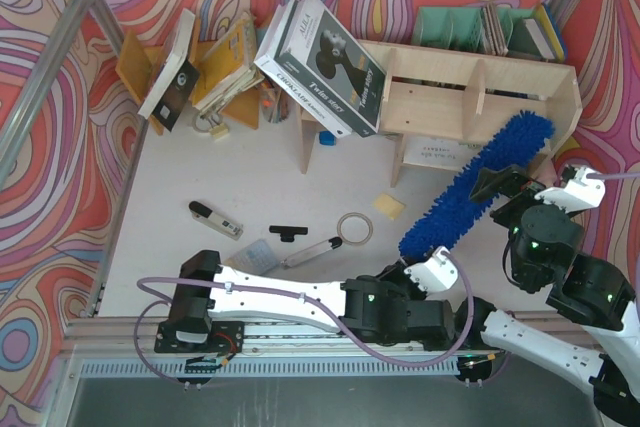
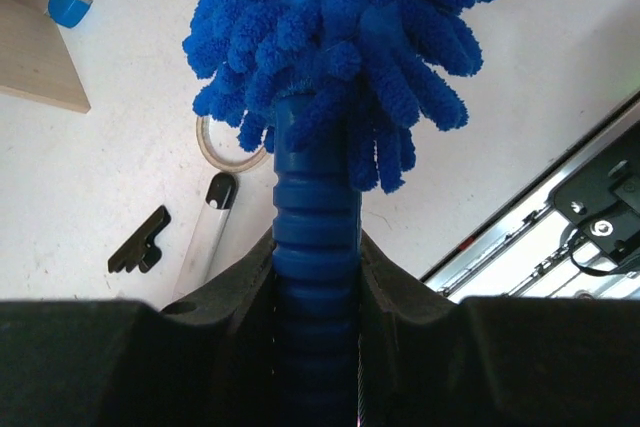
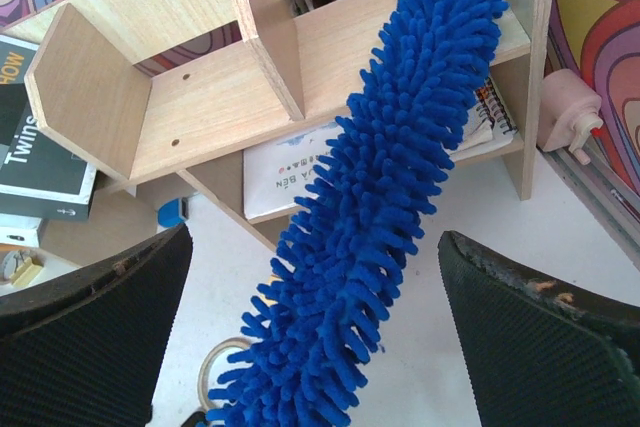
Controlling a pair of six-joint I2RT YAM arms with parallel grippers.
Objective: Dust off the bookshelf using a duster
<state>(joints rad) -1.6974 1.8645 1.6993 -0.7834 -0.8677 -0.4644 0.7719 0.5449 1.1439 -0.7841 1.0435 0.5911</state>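
Observation:
The duster (image 1: pixel 470 187) is bright blue and shaggy, slanting from its ribbed handle (image 2: pixel 315 227) near the arms up to the right end of the pale plywood bookshelf (image 1: pixel 470 87). My left gripper (image 1: pixel 418 269) is shut on that handle, with both jaws pressed against it (image 2: pixel 315 282). In the right wrist view the fluffy head (image 3: pixel 390 197) reaches onto the bookshelf board (image 3: pixel 200 107), its tip by the right upright. My right gripper (image 1: pixel 492 187) stands open; its fingers (image 3: pixel 540 332) straddle the head without touching it.
Large books (image 1: pixel 320 62) lean on the shelf's left end, and more stand behind it (image 1: pixel 490 29). A booklet (image 3: pixel 290 167) lies under the shelf. On the table are a tape roll (image 1: pixel 354 228), yellow sponge (image 1: pixel 388 207), black clip (image 1: pixel 288 233), pen (image 1: pixel 310 250) and blue block (image 1: pixel 326 137).

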